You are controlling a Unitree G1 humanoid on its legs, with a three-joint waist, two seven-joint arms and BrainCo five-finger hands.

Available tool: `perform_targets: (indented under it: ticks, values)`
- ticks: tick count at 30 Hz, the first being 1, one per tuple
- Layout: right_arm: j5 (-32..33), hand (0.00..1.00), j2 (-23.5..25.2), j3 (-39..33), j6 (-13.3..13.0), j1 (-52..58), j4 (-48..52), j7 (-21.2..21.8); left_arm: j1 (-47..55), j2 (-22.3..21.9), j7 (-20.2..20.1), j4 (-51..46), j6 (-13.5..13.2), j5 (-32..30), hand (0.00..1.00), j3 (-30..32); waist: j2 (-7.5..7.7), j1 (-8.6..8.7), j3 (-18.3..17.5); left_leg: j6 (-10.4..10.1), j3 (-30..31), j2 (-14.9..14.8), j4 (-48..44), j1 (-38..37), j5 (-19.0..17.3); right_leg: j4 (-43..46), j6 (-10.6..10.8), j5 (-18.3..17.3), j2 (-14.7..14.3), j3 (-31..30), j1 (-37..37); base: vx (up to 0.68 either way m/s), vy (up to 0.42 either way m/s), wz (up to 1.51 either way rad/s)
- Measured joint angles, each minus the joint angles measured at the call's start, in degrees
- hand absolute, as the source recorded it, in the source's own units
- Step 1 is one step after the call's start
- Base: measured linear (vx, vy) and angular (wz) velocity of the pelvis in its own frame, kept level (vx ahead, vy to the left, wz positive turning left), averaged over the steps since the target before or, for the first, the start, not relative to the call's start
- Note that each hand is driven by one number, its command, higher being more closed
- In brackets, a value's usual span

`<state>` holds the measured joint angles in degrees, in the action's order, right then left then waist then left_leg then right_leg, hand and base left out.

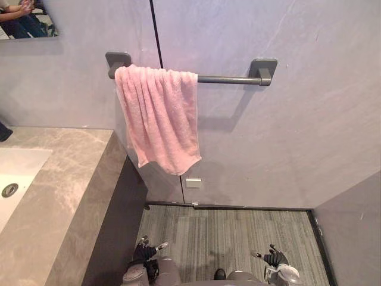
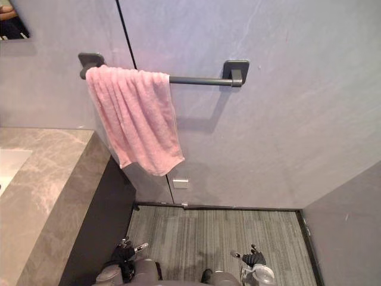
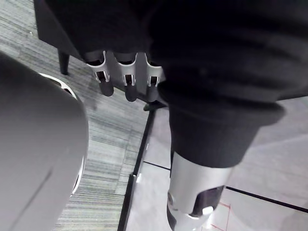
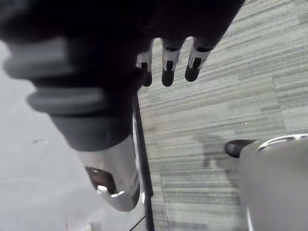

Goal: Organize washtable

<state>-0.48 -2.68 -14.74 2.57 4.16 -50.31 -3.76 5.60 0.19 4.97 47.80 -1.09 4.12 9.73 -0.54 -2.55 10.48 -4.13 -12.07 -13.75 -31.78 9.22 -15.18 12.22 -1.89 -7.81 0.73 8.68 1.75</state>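
Note:
A pink towel (image 1: 159,117) hangs folded over the left end of a dark grey wall rail (image 1: 229,78), its lower corner dangling beside the washtable. The grey marble washtable (image 1: 62,179) runs along the left, with a white sink (image 1: 13,179) set into it. My left hand (image 1: 144,250) hangs low by the floor at the bottom left, fingers relaxed and straight, holding nothing. At the bottom right my right hand (image 1: 272,257) hangs the same way, open and empty. Both hands are far below the towel and rail.
A grey wall with a dark vertical seam (image 1: 156,36) stands ahead. A mirror corner (image 1: 27,21) at the top left reflects a person. Grey striped carpet (image 1: 226,238) covers the floor below. Another grey wall (image 1: 354,232) closes in at the lower right.

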Motion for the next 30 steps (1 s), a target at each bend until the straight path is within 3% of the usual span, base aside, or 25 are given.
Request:
perform_targets:
  ticks: [1,2,4,7,12,19,24,26,30]
  values:
    - [0.0,0.0,-0.14,-0.04,0.01,0.12,-0.01,-0.03,0.0,-0.36,0.03,0.01,-0.01,0.05,0.0,0.0,-0.7,-0.08,-0.32,-0.18,1.56,1.31,9.29,-1.14,3.76,0.42,1.27,-0.46,0.36,-0.89,-0.24,0.13,0.172,-0.22]
    - [-0.01,0.0,-0.47,-0.18,0.01,0.25,-0.13,-0.05,0.08,-0.71,0.08,0.18,-0.01,0.15,0.0,0.0,-1.95,-0.06,-0.6,-1.21,2.62,1.67,12.21,-1.5,8.87,0.77,2.33,-1.15,0.08,-1.37,-0.5,0.12,0.232,-0.25]
    - [-0.02,0.0,1.09,-0.03,0.18,0.66,-0.38,-0.01,-0.02,-0.21,0.16,0.88,0.0,0.22,0.0,0.02,0.56,-0.14,-1.33,-0.42,1.08,4.34,15.15,-3.68,8.86,0.67,4.0,-1.74,2.7,-2.86,-0.5,0.13,0.224,-0.17]
    - [-0.1,0.0,1.31,0.0,0.16,1.29,-0.38,-0.04,0.26,0.35,0.15,1.26,0.02,0.2,0.0,0.01,1.81,-0.29,-2.32,0.28,-0.94,7.01,18.46,-6.51,9.06,-0.65,5.13,-1.45,4.95,-4.19,0.52,0.12,0.138,-0.19]
    - [-0.1,0.0,1.34,0.03,0.15,1.83,-1.18,-0.1,0.17,0.52,0.17,2.32,0.03,0.2,0.0,-0.05,1.34,-0.05,-3.09,1.34,-1.78,9.29,23.71,-10.54,10.61,-3.6,5.89,-1.01,6.31,-4.08,3.2,0.08,0.047,-0.04]
    - [-0.09,0.0,0.82,0.05,0.05,1.9,-2.62,-1.17,0.04,0.9,0.67,0.61,0.03,0.85,0.0,-0.43,1.07,0.08,-3.91,0.66,-0.33,9.74,29.05,-13.23,13.69,-4.39,5.86,-0.99,5.62,-3.25,4.52,0.02,-0.035,0.09]
    - [-0.09,0.0,-0.98,0.47,-0.01,1.8,-2.61,-1.33,0.25,3.82,1.92,-13.44,-0.4,2.57,0.0,-1.39,1.09,0.05,-3.91,0.7,1.28,9.88,32.57,-14.09,16.46,-4.27,5.56,-0.79,5.37,-1.94,4.54,-0.07,-0.026,0.15]
    - [-0.1,0.0,-2.2,2.08,-0.18,1.79,-2.5,-1.36,1.27,6.26,3.47,-22.58,-1.55,3.19,0.0,-1.29,1.03,0.12,-3.94,0.9,1.62,10.15,34.34,-14.42,17.51,-4.2,5.59,-0.72,5.39,-1.91,4.01,-0.09,0.01,0.05]
    - [-0.11,0.0,-2.29,2.25,-0.48,1.92,-2.28,-1.34,2.46,7.08,5.28,-31.83,-3.42,3.13,0.0,-1.17,1.03,0.08,-3.95,0.98,1.94,10.75,36.03,-15.06,18.17,-4.54,5.88,-0.54,5.66,-2.16,4.01,-0.06,0.029,0.02]
